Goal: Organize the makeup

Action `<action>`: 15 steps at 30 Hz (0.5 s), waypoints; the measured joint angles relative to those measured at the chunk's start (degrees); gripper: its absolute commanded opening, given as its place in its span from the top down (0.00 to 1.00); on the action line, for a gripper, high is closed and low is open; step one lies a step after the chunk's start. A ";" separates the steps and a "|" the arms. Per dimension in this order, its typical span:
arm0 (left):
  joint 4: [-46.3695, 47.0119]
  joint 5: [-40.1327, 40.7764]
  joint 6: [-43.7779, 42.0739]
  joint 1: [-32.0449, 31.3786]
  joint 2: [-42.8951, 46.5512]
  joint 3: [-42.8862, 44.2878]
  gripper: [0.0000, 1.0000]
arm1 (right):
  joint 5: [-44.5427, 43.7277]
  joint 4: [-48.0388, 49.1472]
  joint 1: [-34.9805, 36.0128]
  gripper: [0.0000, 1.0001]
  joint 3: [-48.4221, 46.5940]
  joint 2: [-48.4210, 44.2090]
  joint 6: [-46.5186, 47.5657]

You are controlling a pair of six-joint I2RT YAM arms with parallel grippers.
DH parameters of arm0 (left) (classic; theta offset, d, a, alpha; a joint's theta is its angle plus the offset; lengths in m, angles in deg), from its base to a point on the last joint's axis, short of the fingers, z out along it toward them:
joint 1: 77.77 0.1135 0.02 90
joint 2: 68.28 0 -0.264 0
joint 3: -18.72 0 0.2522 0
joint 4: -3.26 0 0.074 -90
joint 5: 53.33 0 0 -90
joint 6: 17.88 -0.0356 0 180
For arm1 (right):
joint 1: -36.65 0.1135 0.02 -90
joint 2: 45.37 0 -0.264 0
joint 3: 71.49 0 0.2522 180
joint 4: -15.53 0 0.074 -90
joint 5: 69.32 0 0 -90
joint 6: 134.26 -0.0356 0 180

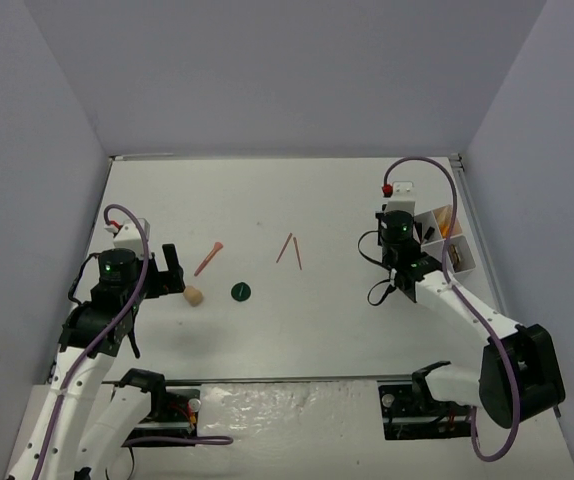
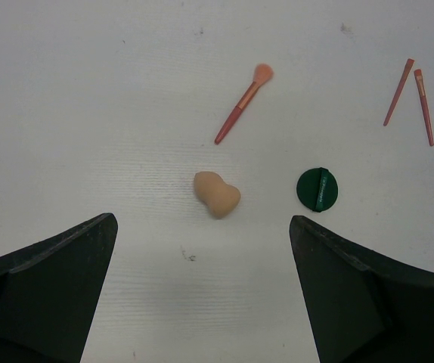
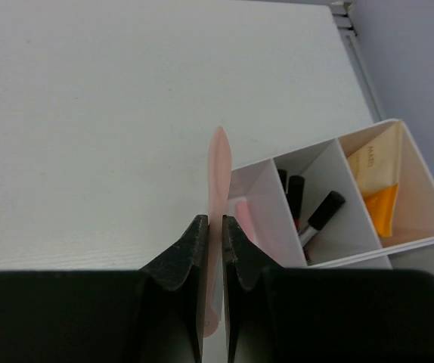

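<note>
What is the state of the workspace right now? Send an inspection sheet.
Surface: white table, faint specks.
Job's things: sponge, green disc, brush and two thin sticks loose on the table; tubes and dark sticks in the tray.
Clutter: nothing seen.
Grippers: left gripper open near the sponge; right gripper shut on a pale pink stick beside the tray.
Cables: purple cables loop over both arms.
Surroundings: plain grey walls on three sides.

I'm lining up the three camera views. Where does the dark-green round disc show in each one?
Top external: dark-green round disc lying left of centre, just right of the beige egg-shaped sponge.
Left wrist: the disc right of centre, the sponge to its left.
Right wrist: not in it.
Shared landmark: the sponge beside it, in both views that show it.
</note>
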 measured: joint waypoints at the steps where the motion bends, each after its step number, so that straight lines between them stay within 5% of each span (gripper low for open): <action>1: 0.00 0.00 0.00 0.00 0.07 0.00 0.03 | 0.04 1.11 -0.77 1.00 0.34 0.12 1.38; 15: 0.00 0.00 0.00 0.00 0.20 0.00 0.03 | -0.33 17.37 -5.43 1.00 4.89 10.12 10.68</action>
